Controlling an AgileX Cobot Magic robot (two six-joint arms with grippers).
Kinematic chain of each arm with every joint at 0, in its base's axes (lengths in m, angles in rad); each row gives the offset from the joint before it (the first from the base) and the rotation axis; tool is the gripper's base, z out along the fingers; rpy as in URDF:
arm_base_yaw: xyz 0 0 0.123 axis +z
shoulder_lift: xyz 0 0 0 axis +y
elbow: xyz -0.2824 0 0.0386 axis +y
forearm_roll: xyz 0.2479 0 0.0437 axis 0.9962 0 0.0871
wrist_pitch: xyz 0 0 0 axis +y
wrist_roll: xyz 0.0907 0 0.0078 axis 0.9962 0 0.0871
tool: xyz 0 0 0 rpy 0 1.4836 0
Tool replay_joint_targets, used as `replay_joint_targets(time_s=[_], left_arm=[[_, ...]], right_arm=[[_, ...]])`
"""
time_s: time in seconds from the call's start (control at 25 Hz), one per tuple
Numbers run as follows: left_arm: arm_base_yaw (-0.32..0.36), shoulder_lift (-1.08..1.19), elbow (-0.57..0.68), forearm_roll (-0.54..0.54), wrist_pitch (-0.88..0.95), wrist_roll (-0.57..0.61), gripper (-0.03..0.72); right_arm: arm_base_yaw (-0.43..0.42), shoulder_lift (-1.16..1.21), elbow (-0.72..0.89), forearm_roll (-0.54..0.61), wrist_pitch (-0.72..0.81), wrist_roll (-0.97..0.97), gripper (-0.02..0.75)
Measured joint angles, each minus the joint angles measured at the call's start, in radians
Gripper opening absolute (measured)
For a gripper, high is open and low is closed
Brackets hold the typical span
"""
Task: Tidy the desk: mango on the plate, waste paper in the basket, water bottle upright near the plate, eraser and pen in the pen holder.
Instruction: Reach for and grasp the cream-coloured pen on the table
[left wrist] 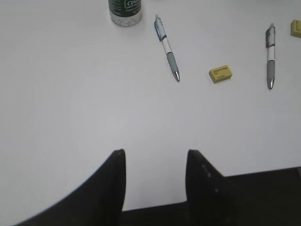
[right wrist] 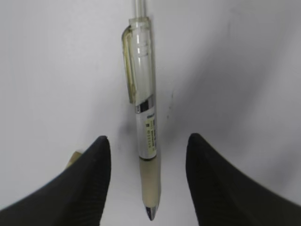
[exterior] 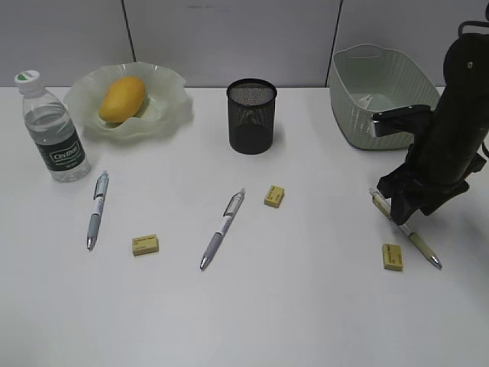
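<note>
My right gripper (exterior: 397, 210) (right wrist: 148, 139) is down at the desk (exterior: 306, 306) on the right. Its jaws are open astride a beige pen (exterior: 416, 241) (right wrist: 143, 117), with a gap on each side. My left gripper (left wrist: 155, 151) is open over bare desk and holds nothing. It does not show in the exterior view. The mango (exterior: 122, 98) lies on the plate (exterior: 164, 115). The water bottle (exterior: 52, 130) (left wrist: 125, 12) stands upright beside the plate. The pen holder (exterior: 251, 116) stands at the back middle. A whitish lump (exterior: 367, 102) lies in the basket (exterior: 382, 95).
Two grey-blue pens (exterior: 97, 208) (exterior: 223, 228) lie on the desk; they are the left pen (left wrist: 167, 47) and the right pen (left wrist: 270, 56) in the left wrist view. Three yellow erasers (exterior: 145, 244) (exterior: 274, 196) (exterior: 393, 257) lie loose, the last one near my right gripper.
</note>
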Motion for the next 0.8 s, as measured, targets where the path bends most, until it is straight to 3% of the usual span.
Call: replay_joint_targets(time_s=[0.44, 0.72, 0.8], left_arm=[[0.000, 0.000, 0.000, 0.003, 0.000, 0.000, 0.316], [0.000, 0.000, 0.000, 0.004, 0.000, 0.000, 0.312], [0.000, 0.000, 0.000, 0.004, 0.000, 0.000, 0.310]], right_arm=[[0.000, 0.084, -0.005, 0.003, -0.041, -0.002, 0.406], [0.000, 0.095, -0.010, -0.002, -0.053, -0.002, 0.265], [0.000, 0.097, -0.012, -0.003, -0.053, -0.002, 0.188]])
